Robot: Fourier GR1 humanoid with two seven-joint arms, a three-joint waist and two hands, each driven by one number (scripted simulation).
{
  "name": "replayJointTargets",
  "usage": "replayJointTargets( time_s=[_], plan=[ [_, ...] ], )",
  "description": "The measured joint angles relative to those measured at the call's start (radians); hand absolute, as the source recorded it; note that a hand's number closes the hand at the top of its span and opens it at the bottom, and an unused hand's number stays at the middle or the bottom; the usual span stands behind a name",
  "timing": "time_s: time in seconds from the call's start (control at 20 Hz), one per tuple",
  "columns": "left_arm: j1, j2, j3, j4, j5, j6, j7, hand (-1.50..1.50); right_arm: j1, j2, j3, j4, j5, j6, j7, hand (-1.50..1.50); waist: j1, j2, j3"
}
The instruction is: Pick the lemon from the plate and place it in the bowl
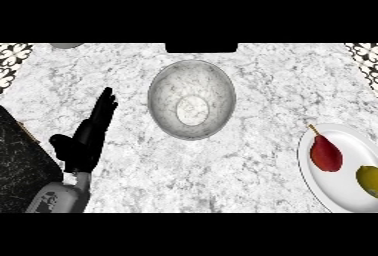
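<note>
A yellow-green lemon (pixel 368 179) lies on the white plate (pixel 325 182) at the right edge, partly cut off by the frame. Beside it on the same plate rests a red pear (pixel 325 153) with a thin stem. The marble-patterned bowl (pixel 192 99) stands at the counter's centre, and nothing lies inside it. My left hand (pixel 87 137) is open at the left, fingers straight and pointing up, well apart from the bowl. My right hand does not show.
A dark block (pixel 21 167) fills the lower left corner beside my left forearm. A grey round object (pixel 66 45) peeks in at the top left. A black shape (pixel 201 47) sits at the top edge behind the bowl.
</note>
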Motion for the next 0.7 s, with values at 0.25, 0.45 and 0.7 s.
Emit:
replayJointTargets(
  time_s=[0.25,0.45,0.7],
  plan=[
    [-0.015,-0.021,0.001,0.008,-0.023,-0.001,0.008,0.0,0.003,-0.091,-0.02,-0.001,-0.006,0.059,0.102,-1.5,0.004,0.001,-0.001],
    [-0.007,-0.039,-0.009,-0.001,-0.044,0.003,0.005,0.0,0.002,-0.147,0.0,-0.002,0.039,0.092,0.175,-1.5,0.008,0.002,-0.001],
    [0.004,-0.047,-0.004,-0.015,-0.054,-0.009,0.015,0.0,-0.049,-0.16,0.073,0.031,0.145,0.103,0.229,-1.5,0.016,0.002,-0.001]
  ],
)
